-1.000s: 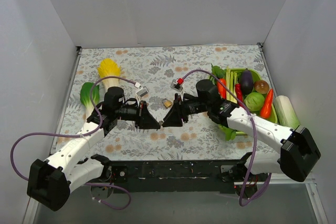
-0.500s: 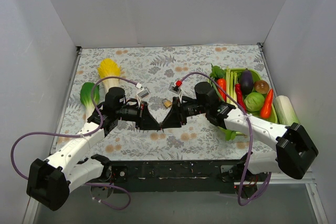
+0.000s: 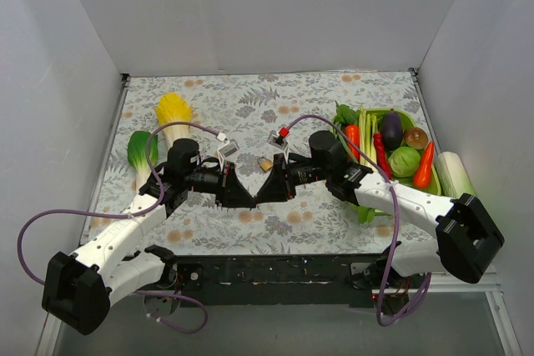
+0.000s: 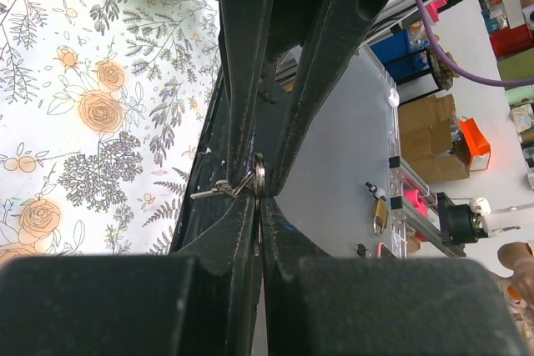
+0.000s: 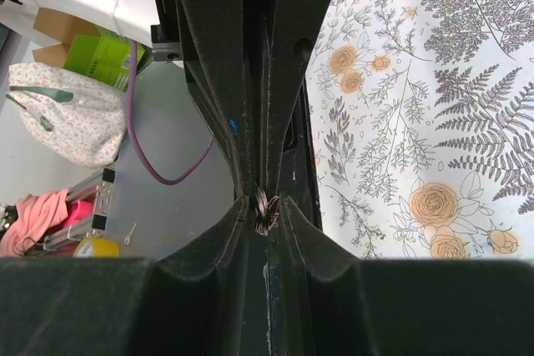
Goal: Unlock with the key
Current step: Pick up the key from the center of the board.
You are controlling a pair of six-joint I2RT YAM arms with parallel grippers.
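Where the two arms meet tip to tip, the left gripper [image 4: 259, 210] has its jaws pressed to a thin slit and the right gripper [image 5: 265, 210] has its jaws nearly as tight. Both appear to pinch the same small key ring [image 4: 259, 178] from opposite sides. In the left wrist view, keys [image 4: 217, 193] hang off the ring to one side, clear of both sets of fingers. The brass padlock [image 3: 265, 162] lies on the floral tabletop [image 3: 250, 106] just beyond the joined tips, touching neither gripper. A white tag [image 3: 225, 149] on the left arm's cable and a red tag [image 3: 284, 131] on the right arm's cable sit near the padlock, and any print on them is too small to read. Both arms reach in from their bases at the near edge with the elbows set outward. Their forearms angle toward the middle and the grippers point straight at each other, well above the tabletop. Further out on the right, a green tray [image 3: 436, 183] holds an eggplant [image 3: 392, 129], a round cabbage [image 3: 404, 160] and a carrot [image 3: 424, 166]. On the left, a yellow-leafed cabbage [image 3: 171, 110] lies well apart from the arms' tips.
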